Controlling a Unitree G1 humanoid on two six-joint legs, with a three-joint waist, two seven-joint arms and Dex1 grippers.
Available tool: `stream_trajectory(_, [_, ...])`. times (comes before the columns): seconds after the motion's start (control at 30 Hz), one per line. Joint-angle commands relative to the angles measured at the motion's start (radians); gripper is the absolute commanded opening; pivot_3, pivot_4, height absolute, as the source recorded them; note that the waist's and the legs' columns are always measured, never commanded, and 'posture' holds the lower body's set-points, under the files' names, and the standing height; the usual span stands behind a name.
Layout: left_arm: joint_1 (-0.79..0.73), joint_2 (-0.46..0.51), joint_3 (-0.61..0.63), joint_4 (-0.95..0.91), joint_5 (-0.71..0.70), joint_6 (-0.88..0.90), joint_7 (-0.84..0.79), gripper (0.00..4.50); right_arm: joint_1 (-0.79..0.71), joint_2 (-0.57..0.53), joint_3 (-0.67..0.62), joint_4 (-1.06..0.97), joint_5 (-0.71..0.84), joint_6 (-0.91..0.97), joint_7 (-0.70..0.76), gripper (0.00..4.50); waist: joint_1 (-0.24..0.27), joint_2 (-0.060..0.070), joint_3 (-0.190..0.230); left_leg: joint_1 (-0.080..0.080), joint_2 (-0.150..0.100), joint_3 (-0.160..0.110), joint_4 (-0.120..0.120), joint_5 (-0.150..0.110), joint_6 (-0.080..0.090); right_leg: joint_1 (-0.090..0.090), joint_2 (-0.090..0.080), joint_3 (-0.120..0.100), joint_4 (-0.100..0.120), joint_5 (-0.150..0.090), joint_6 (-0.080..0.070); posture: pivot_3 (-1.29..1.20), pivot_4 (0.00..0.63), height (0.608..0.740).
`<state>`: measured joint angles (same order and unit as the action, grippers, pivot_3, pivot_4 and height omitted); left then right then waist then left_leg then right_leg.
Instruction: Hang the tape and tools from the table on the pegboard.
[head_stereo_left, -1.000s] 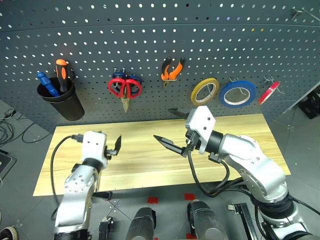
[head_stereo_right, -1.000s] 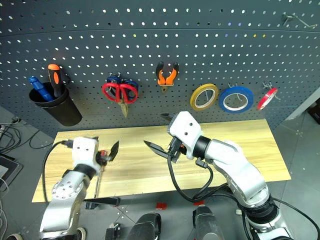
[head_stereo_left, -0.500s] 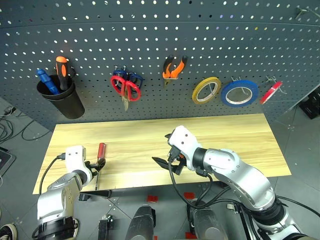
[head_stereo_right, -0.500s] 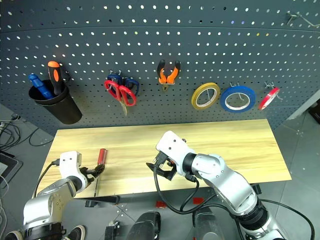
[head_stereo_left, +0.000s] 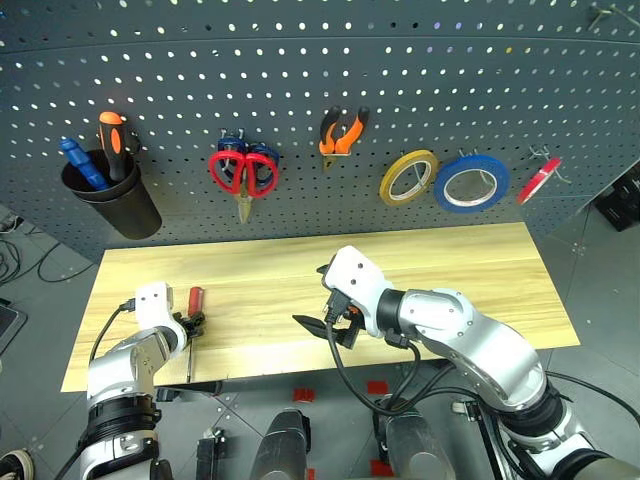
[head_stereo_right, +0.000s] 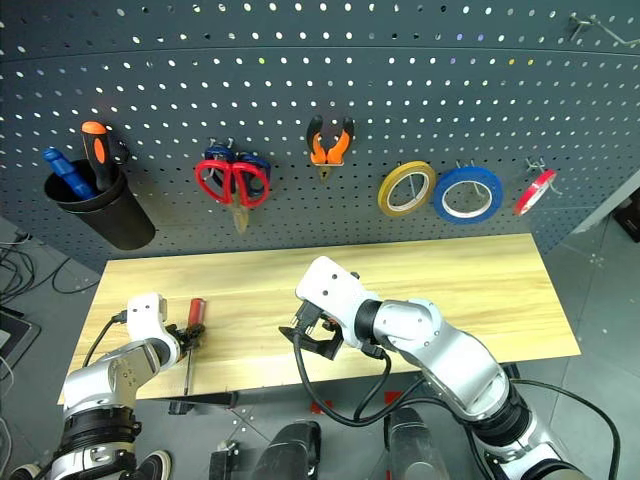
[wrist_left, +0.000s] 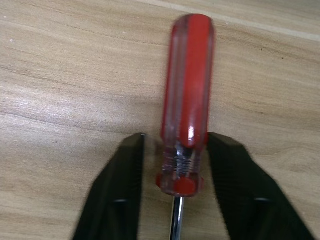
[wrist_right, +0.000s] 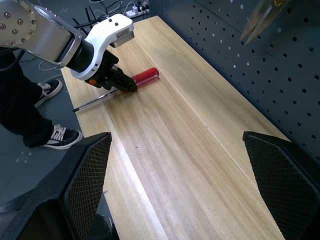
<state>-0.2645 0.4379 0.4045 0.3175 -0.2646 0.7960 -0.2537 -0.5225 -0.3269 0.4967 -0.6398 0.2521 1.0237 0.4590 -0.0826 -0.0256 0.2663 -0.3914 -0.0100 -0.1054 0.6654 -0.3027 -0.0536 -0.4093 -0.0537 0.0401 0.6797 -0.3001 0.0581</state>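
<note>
A slim red-handled screwdriver lies near the left end of the wood-grain table. My left gripper is down on it. In the left wrist view its black fingers have closed in on the lower end of the red handle, which rests on the wood. My right gripper hovers open over the table's middle, holding nothing. On the pegboard hang the blue tape, the red-handled scissors and the orange-and-black pliers.
A yellow tape roll and a red tape roll hang beside the blue one. A black cup at the board's left holds orange and blue screwdrivers. A person's shoes show on the floor by the table's left end.
My left gripper sank to the screwdriver and its fingers closed in around the handle. My right gripper dropped lower and shifted left over the table's middle, still open.
</note>
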Motion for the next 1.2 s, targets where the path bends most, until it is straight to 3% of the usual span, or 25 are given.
stream_trajectory(0.03, [0.026, 0.012, -0.019, -0.021, 0.010, -0.009, -0.001, 0.89, -0.012, -0.017, 0.022, -0.042, -0.008, -0.053, 0.025, 4.50, 0.000, 0.000, 0.000, 0.000, 0.000, 0.000, 0.000, 0.000, 0.000, 0.000, 0.000, 0.000, 0.000, 0.000, 0.000, -0.06, 0.300, 0.740])
stream_trajectory(0.2, [0.074, 0.041, -0.044, -0.083, 0.052, -0.097, 0.006, 0.79, -0.009, -0.024, 0.015, -0.041, -0.001, -0.119, 0.051, 4.50, -0.001, 0.000, 0.000, 0.000, 0.000, 0.000, 0.000, 0.000, -0.001, 0.000, 0.000, 0.000, 0.000, 0.000, 0.000, -0.06, 0.289, 0.740])
stream_trajectory(0.3, [0.149, 0.063, -0.056, -0.183, 0.121, -0.253, 0.042, 0.79, -0.003, -0.031, 0.006, -0.040, -0.004, -0.185, 0.072, 4.50, -0.003, 0.000, 0.000, -0.001, 0.001, 0.000, -0.001, 0.002, -0.003, -0.002, 0.000, 0.000, 0.000, 0.000, 0.000, -0.06, 0.278, 0.740])
stream_trajectory(0.57, [0.363, 0.033, -0.013, -0.490, 0.200, -0.485, 0.128, 0.78, 0.021, -0.040, -0.041, -0.017, 0.010, -0.428, 0.155, 4.50, 0.011, -0.003, -0.003, -0.007, 0.001, 0.000, -0.001, 0.004, -0.007, -0.006, -0.001, 0.000, 0.000, 0.000, 0.000, -0.03, 0.221, 0.740])
stream_trajectory(0.7, [0.417, 0.014, 0.016, -0.619, 0.228, -0.604, 0.164, 0.78, -0.012, -0.031, -0.103, -0.003, 0.085, -0.462, 0.225, 4.50, 0.027, -0.005, -0.005, -0.007, 0.001, 0.000, -0.001, 0.005, -0.008, -0.007, -0.001, -0.001, 0.000, 0.001, -0.002, -0.01, 0.196, 0.740])
stream_trajectory(1.0, [0.328, 0.047, 0.046, -0.805, 0.261, -0.668, 0.180, 0.78, -0.085, -0.046, -0.176, 0.101, 0.140, -0.532, 0.345, 4.50, 0.053, -0.012, -0.033, -0.007, 0.001, 0.001, 0.000, 0.005, -0.009, -0.007, 0.000, -0.002, 0.000, 0.002, -0.003, 0.03, 0.132, 0.740])
stream_trajectory(1.2, [0.136, 0.080, 0.069, -0.854, 0.204, -0.576, 0.186, 0.78, -0.130, -0.041, -0.197, 0.156, 0.131, -0.572, 0.369, 4.50, 0.056, -0.013, -0.062, -0.007, 0.001, 0.001, 0.000, 0.006, -0.010, -0.006, 0.001, -0.002, 0.000, 0.002, -0.003, 0.04, 0.113, 0.740])
